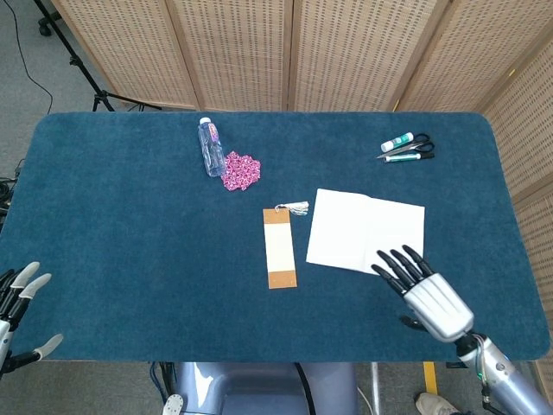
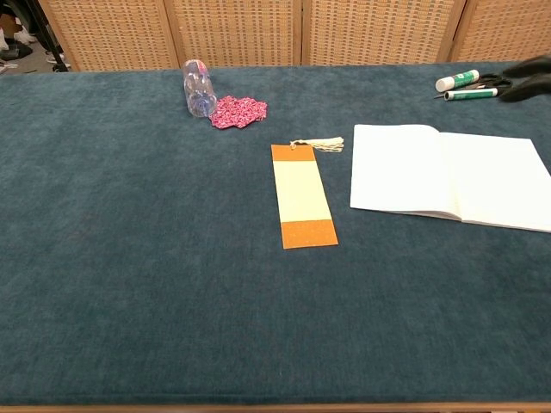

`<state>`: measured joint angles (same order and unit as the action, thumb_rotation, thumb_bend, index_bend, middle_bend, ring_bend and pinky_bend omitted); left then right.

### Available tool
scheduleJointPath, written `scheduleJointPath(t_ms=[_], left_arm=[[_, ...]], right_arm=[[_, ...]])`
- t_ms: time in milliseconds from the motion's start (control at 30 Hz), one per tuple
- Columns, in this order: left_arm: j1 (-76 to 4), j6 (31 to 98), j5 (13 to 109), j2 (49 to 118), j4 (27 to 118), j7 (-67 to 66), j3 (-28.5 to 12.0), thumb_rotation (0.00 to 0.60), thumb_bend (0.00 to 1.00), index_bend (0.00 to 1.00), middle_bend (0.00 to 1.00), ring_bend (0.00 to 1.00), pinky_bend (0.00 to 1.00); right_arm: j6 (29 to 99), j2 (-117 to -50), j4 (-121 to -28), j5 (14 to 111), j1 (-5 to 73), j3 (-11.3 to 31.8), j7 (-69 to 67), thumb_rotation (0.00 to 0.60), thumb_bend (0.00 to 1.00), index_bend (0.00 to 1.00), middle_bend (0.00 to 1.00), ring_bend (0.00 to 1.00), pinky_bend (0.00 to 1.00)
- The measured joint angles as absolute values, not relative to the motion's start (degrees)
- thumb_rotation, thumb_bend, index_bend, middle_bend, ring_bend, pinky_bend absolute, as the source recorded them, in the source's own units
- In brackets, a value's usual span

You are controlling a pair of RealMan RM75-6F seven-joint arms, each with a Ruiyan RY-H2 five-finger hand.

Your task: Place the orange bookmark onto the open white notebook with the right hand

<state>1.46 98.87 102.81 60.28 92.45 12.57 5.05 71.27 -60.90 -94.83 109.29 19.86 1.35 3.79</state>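
The orange bookmark (image 1: 280,247) with a cream middle and a white tassel lies flat on the blue table, just left of the open white notebook (image 1: 354,226). In the chest view the bookmark (image 2: 303,196) and the notebook (image 2: 448,172) lie side by side, a small gap between them. My right hand (image 1: 428,294) hovers over the notebook's near right corner, fingers spread and holding nothing; its dark fingertips (image 2: 527,87) show blurred at the top right of the chest view. At the table's near left corner my left hand (image 1: 17,303) has its fingers apart and empty.
A clear plastic bottle (image 1: 210,147) lies next to a pink crumpled item (image 1: 241,170) at the back left. A glue stick, scissors and a pen (image 1: 408,145) lie at the back right. Wicker screens stand behind the table.
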Motion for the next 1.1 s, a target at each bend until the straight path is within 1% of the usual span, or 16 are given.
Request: scheduleJointPath(t_ms=[100,200,300,400,600,800,933,1100], left_arm=[[1.0,97.3,101.5,60.3,93.1,11.8,4.7,0.600,0.15,0.00,0.00,0.00,0.00],[0.5,96.0,100.7,60.5,93.5,11.1,4.5,0.600,0.16,0.00,0.00,0.00,0.00],[0.0,94.5,99.2,60.5,93.7,10.8,4.1,0.600,0.16,0.00,0.00,0.00,0.00],[-0.6,92.7,97.5,60.6,94.0,10.6,3.6,0.600,0.16,0.00,0.00,0.00,0.00],[-1.5,90.8,95.9,60.8,94.4,9.8,3.0,0.600,0.16,0.00,0.00,0.00,0.00],[-2.0,89.2,94.4,60.9,94.7,9.3,2.6,0.600,0.16,0.00,0.00,0.00,0.00],[-2.3,88.5,93.7,61.0,94.7,9.1,2.4,0.600,0.16,0.00,0.00,0.00,0.00],[-2.6,87.6,93.0,61.0,94.9,9.1,2.2,0.600,0.16,0.00,0.00,0.00,0.00]], right_arm=[[63.2,-61.0,-96.0,109.7,26.2,2.6,4.4,0.600,0.00,0.13,0.00,0.00,0.00],[56.4,-62.8,-96.1,110.2,32.3,4.1,6.2,0.600,0.00,0.13,0.00,0.00,0.00],[50.6,-65.5,-95.7,110.2,37.0,5.1,8.2,0.600,0.00,0.13,0.00,0.00,0.00],[46.9,-68.6,-94.3,110.9,40.7,5.9,11.7,0.600,0.00,0.13,0.00,0.00,0.00],[44.2,-76.4,-87.4,113.2,47.2,6.8,15.3,0.600,0.00,0.14,0.00,0.00,0.00],[44.7,-82.2,-77.6,116.5,52.3,6.4,14.7,0.600,0.00,0.14,0.00,0.00,0.00],[45.2,-85.4,-71.1,118.4,56.2,5.5,14.1,0.600,0.00,0.14,0.00,0.00,0.00],[44.6,-87.7,-66.4,119.0,59.6,4.2,13.7,0.600,0.00,0.14,0.00,0.00,0.00]])
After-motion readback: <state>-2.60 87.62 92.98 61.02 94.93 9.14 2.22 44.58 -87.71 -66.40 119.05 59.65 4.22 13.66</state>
